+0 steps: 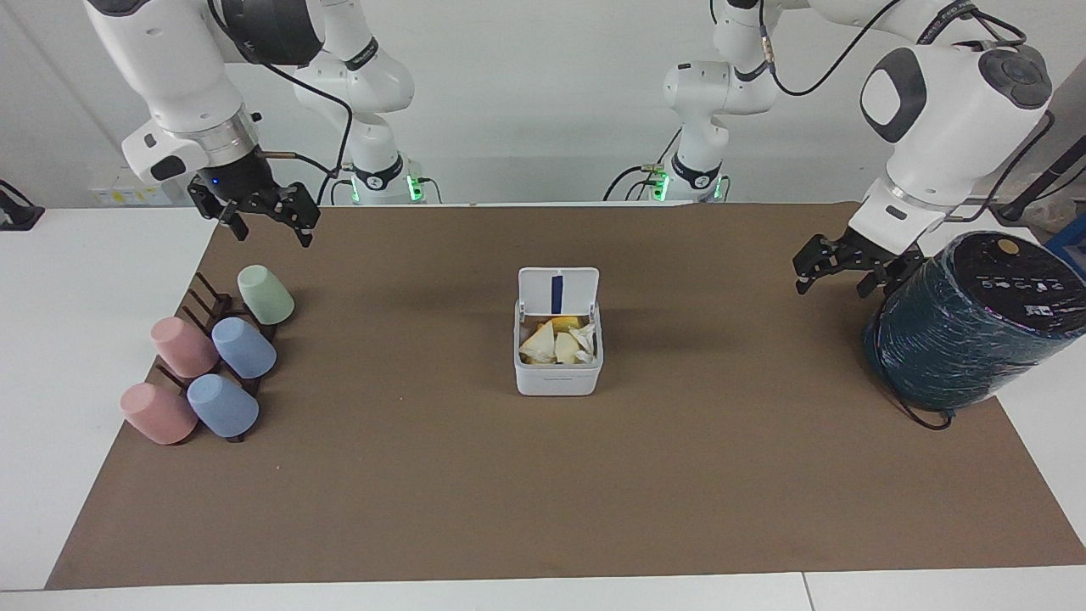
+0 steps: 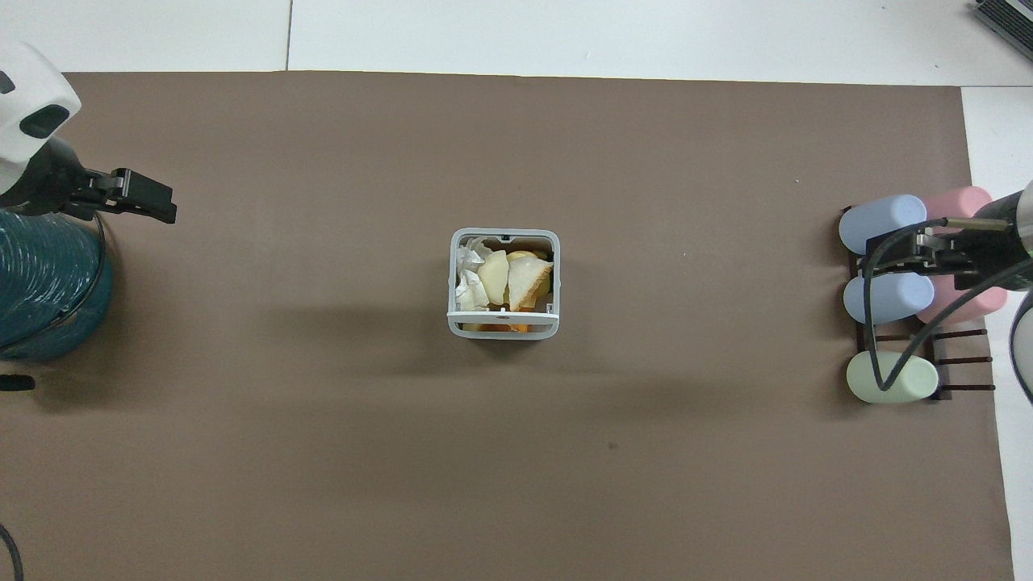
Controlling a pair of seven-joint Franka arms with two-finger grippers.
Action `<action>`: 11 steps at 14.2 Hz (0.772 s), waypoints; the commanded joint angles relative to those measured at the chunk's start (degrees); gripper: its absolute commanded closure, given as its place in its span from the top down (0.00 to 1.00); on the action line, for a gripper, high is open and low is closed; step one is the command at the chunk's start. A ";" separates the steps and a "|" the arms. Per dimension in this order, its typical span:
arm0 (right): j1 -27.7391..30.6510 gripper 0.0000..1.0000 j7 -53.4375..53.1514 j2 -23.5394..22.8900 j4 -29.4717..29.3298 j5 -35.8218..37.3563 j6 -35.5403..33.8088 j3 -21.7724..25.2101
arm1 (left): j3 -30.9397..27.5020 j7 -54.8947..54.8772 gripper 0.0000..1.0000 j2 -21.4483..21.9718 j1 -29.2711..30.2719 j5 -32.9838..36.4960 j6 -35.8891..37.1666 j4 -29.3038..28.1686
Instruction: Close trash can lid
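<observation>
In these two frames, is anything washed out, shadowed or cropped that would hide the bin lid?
Facing view: even light, no glare; the lid stands upright and open over the trash can, blue strip clear. Overhead view: the lid shows only edge-on as a thin white bar; soft shadows lie on the brown mat; the left gripper and right gripper sit near the frame's edges, their arms cropped.
</observation>
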State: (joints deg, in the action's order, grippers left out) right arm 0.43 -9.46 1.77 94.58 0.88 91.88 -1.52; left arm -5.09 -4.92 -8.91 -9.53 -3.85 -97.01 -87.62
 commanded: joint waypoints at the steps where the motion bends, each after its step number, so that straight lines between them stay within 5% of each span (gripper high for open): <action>1: 0.89 1.00 1.11 0.43 0.43 -0.35 -0.48 -0.59 | -0.44 2.87 1.00 3.36 -7.66 -0.46 -3.00 -5.62; 3: 0.89 1.00 1.11 0.43 0.43 -0.35 -0.57 -0.50 | -0.27 13.83 0.99 5.38 -14.51 -0.54 -3.80 -9.39; 7: 0.89 1.00 1.11 0.43 0.43 -0.35 -0.57 -0.50 | -0.27 28.60 0.59 9.34 -28.67 -0.63 -7.39 -16.95; 11: 0.89 1.00 1.11 0.43 0.43 -0.35 -0.48 -0.50 | -0.18 40.05 0.36 12.07 -37.04 -0.72 -21.35 -25.92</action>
State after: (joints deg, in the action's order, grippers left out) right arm 0.43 -9.46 1.77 94.58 0.88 91.88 -1.52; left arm -4.08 31.52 -0.47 -43.86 -4.29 -112.15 -106.72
